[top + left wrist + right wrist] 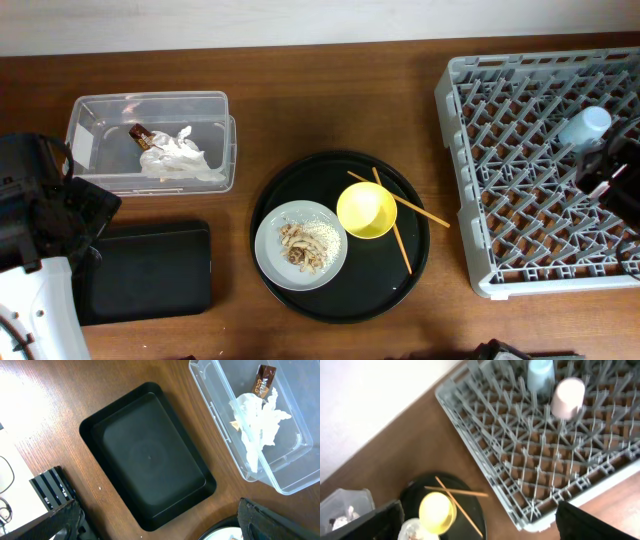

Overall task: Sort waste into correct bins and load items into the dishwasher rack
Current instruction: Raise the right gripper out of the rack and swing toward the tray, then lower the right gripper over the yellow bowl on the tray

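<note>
The crumpled white paper (pixel 180 155) and gold-brown wrapper (pixel 142 135) lie in the clear tub (pixel 150 105); the left wrist view shows the paper (pixel 257 425) in the tub (pixel 215 400). The shallow black tray (pixel 150 270) is empty. The grey-green plate (pixel 275 250) bears the food scraps (pixel 300 245), beside the yellow bowl (pixel 366 210) and crossed chopsticks (pixel 415 210). The blue cup (pixel 540 375) and pink cup (pixel 568 397) stand in the grey rack (pixel 530 240). My left gripper (pixel 160 527) is open and empty above the black tray (pixel 150 455). My right gripper (pixel 480 530) is open and empty above the rack (pixel 520 460).
The plate, bowl and chopsticks sit on a large round black tray (pixel 340 300) at the table's middle. The left arm (pixel 45 210) is at the left edge, the right arm (pixel 605 170) over the rack's right side. A white wall runs along the back.
</note>
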Controlling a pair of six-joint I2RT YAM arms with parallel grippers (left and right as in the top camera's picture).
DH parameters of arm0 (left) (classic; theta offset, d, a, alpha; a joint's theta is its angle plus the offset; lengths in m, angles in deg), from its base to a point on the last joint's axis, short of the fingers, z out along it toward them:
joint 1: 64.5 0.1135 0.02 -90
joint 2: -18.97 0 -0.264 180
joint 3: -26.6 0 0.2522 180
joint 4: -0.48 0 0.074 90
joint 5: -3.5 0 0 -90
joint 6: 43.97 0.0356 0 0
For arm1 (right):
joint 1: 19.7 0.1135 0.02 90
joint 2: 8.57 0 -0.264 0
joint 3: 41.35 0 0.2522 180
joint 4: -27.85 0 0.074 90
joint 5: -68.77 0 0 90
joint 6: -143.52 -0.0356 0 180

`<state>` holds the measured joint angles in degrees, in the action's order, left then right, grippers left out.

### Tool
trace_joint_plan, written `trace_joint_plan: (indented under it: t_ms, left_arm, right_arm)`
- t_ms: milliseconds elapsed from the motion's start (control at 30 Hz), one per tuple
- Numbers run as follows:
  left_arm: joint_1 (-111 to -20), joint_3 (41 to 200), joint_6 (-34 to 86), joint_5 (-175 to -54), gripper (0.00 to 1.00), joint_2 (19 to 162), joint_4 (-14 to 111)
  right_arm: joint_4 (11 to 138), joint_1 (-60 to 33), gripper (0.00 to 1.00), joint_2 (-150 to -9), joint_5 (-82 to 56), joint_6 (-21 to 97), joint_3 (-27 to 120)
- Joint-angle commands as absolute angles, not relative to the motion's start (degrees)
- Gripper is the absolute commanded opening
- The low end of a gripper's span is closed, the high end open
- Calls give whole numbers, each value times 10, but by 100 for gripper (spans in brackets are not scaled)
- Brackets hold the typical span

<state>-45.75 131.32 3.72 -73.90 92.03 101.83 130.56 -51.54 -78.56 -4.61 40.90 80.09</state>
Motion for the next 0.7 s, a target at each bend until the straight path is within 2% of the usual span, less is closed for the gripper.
trace_joint_plan:
  t_ms: [0,100,200,267,400,433,667]
  left_arm:
    - [-455,1312,32,-737,99,914,1019]
    - [-455,1312,32,-737,99,914,1019]
    - [-455,1312,32,-737,99,914,1019]
    - [-455,1312,32,-737,99,914,1019]
    - [-455,1312,32,-737,99,914,1019]
    - [-455,1312,32,-737,99,914,1019]
    - [-455,1312,32,-737,99,914,1019]
  right_arm:
    - [1338,-512,99,-824,-36,426,786]
    - [1361,-512,100,-848,18,433,785]
    - [1375,-480,99,-875,114,539,783]
    - [1384,-450,99,-887,112,542,783]
    - [1389,-335,99,-919,78,552,776]
    - [1385,-268,99,-935,53,545,769]
    - [1322,-52,97,-1002,-90,392,719]
